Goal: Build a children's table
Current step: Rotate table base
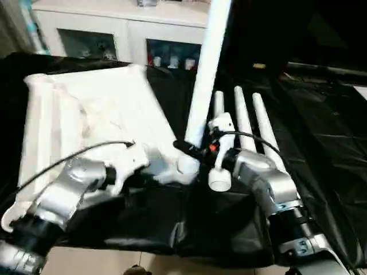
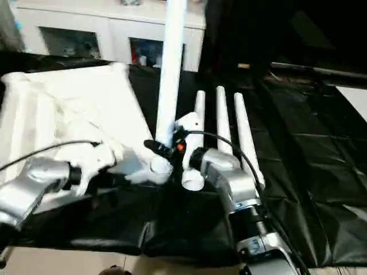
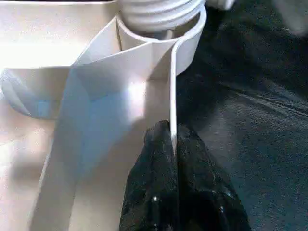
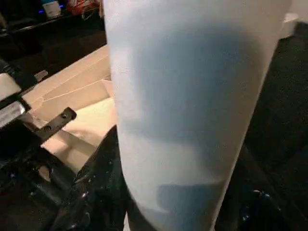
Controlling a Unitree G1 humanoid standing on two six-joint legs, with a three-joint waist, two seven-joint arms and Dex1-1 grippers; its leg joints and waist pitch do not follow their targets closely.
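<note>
Leg-fitting step: right gripper (image 1: 198,150) clamps upright leg (image 1: 206,69) at centre-frame socket (image 3: 163,24); left gripper (image 3: 172,144) pinches tabletop (image 1: 97,109) rib. Next: twist the leg home.

tabletop (image 1: 86,114) upside down, leg (image 1: 206,69) upright in socket (image 1: 187,164)

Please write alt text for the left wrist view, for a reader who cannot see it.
The left pincer is shut on a thin white plastic rib of the upturned tabletop, just below a round corner socket holding the threaded end of a white leg. Black sheeting lies beside it.
</note>
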